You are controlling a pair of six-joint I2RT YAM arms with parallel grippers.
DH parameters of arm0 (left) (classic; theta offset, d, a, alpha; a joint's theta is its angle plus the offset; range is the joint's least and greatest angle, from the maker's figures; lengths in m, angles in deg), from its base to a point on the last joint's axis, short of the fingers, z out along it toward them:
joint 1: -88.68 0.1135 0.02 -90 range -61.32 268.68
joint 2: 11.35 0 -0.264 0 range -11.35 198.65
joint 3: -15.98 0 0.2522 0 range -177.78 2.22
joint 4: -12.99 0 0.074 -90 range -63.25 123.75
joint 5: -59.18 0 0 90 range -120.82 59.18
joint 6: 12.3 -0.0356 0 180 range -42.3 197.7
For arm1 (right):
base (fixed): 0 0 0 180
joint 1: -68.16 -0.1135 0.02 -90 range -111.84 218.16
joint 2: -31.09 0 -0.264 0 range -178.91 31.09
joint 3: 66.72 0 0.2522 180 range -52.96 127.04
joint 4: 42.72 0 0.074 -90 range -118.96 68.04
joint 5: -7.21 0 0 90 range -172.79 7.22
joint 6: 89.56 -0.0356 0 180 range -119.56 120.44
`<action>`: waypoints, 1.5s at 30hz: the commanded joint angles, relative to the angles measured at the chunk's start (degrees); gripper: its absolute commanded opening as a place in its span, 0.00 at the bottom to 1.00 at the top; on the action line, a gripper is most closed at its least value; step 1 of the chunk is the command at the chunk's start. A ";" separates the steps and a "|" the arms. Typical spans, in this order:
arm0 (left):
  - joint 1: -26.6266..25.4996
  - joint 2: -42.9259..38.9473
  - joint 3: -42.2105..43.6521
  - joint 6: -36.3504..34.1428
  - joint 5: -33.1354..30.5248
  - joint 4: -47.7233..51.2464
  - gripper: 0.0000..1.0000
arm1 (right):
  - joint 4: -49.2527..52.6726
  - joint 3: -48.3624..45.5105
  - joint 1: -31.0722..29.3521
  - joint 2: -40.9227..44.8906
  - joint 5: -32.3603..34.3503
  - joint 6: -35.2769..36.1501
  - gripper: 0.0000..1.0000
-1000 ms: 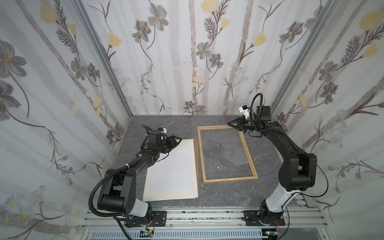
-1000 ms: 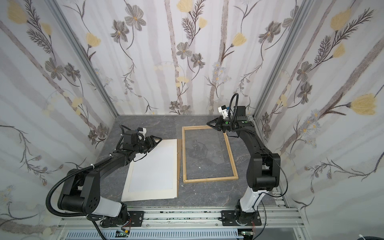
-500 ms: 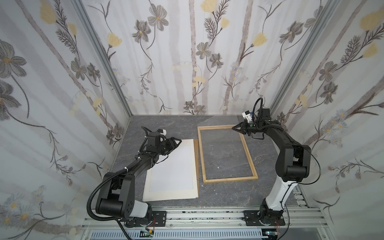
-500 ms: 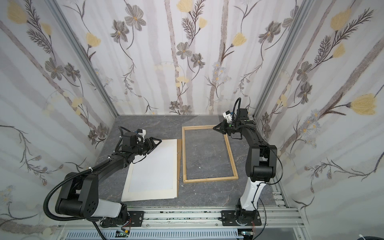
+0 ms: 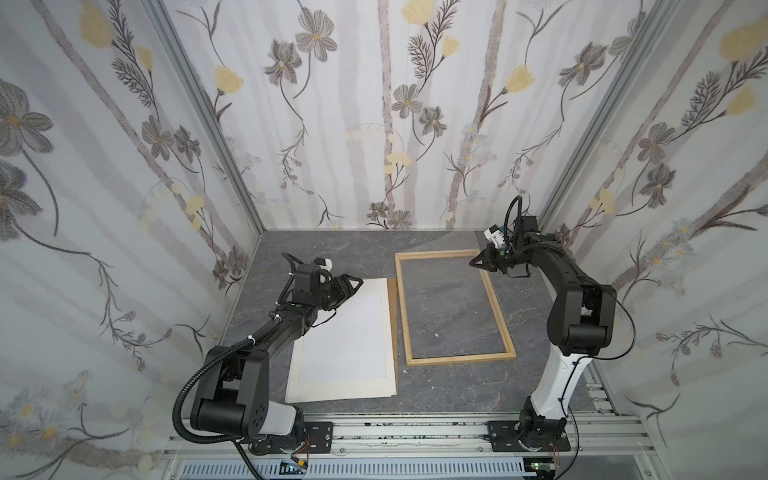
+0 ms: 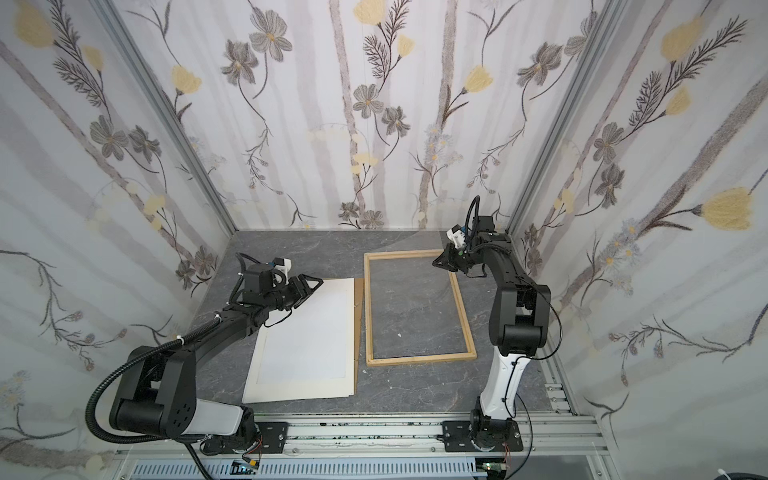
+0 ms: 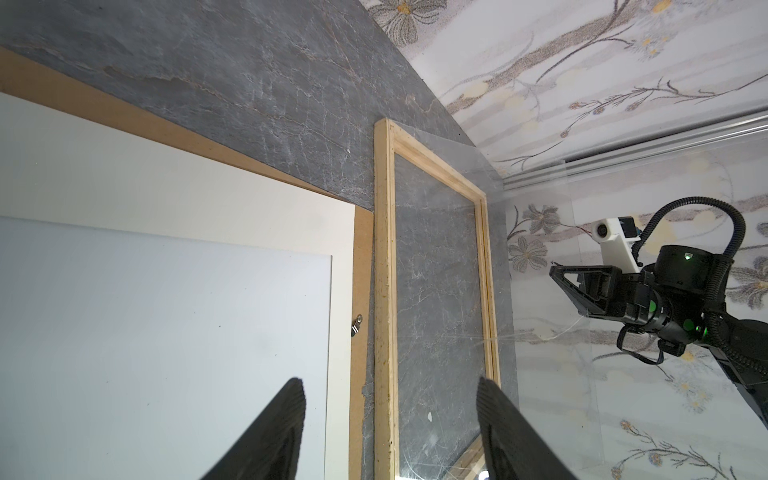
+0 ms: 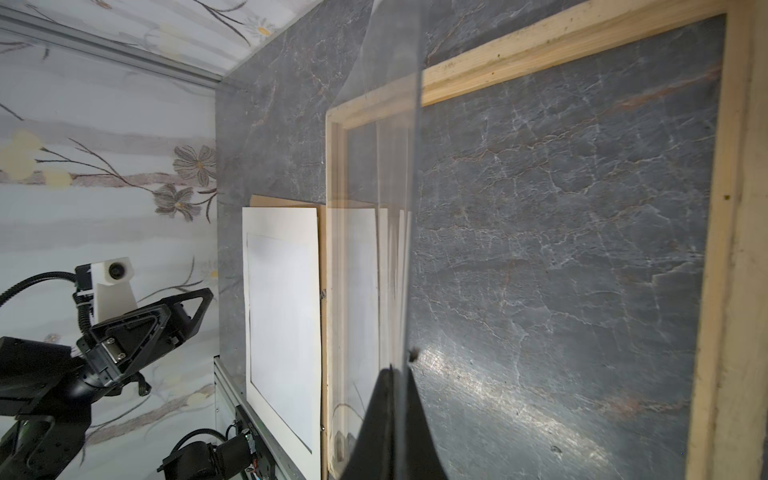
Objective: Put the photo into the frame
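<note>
The left arm stretches low and nearly flat toward the frame (image 5: 461,356). The left gripper (image 5: 358,286) is poised with jaws spread and empty over the far corner of the photo (image 5: 345,332), on the side nearest the frame. The photo lies flat, white side up, just beside the frame's left strip, on a brown backing panel (image 5: 392,316). The right arm rises, then bends down to the frame's far right corner. There the right gripper (image 5: 473,262) is clamped on a clear pane (image 8: 390,174) slanting up from the frame.
</note>
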 commanded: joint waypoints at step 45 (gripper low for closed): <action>0.16 -1.32 2.78 -0.54 0.12 -2.40 0.65 | -1.94 -2.33 -0.48 -1.58 7.61 1.85 0.00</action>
